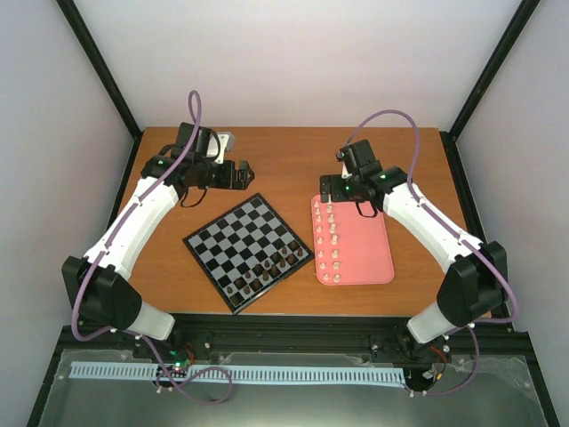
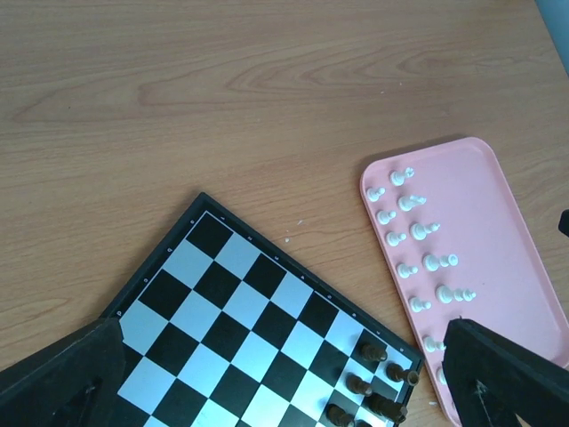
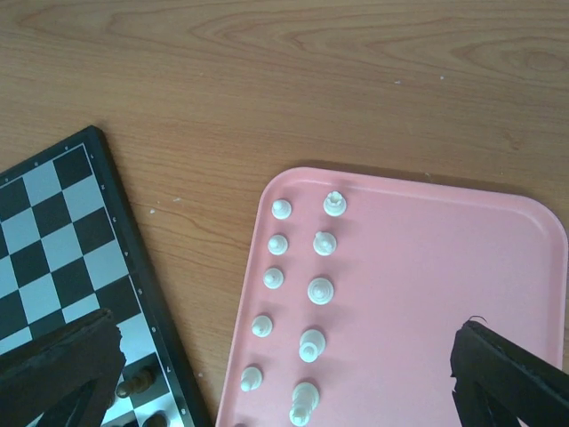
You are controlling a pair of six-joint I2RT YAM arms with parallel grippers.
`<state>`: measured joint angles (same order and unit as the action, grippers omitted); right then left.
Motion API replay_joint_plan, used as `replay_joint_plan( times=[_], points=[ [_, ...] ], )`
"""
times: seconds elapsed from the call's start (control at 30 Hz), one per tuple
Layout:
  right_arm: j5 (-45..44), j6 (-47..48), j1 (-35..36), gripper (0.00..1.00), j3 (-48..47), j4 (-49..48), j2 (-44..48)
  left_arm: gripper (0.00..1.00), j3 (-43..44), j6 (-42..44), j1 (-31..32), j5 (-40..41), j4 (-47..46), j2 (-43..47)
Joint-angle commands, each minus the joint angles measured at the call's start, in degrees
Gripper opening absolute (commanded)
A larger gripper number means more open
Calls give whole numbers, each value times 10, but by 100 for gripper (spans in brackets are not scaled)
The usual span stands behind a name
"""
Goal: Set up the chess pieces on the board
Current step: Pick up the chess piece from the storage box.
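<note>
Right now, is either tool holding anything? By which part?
Nothing held. Left tool and right tool both open and empty; the chess pieces sit on the pink tray.

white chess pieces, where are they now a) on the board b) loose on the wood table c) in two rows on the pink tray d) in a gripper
C: the white chess pieces stand in two rows on the pink tray, while the board holds only dark pieces.

No readable text, labels or numbers — none anywhere.
</note>
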<state>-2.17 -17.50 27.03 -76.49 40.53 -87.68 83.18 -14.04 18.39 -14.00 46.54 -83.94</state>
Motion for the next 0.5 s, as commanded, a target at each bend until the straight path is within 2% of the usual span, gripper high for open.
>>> replay_joint_plan(
  times=[0.0, 0.3, 0.4, 0.47],
  points=[
    [-14, -4, -3, 100, -27, 27, -16, 100, -2, 21, -1, 1, 14, 17],
    [-14, 44, -2, 100, -135, 100, -95, 100, 3, 29, -1, 20, 28, 17],
    [-3, 56, -3, 100, -170, 106, -113, 100, 1, 29, -1, 28, 32, 18],
    [34, 73, -3, 100, -204, 112, -129, 100, 0, 28, -2, 35, 32, 20]
  ],
)
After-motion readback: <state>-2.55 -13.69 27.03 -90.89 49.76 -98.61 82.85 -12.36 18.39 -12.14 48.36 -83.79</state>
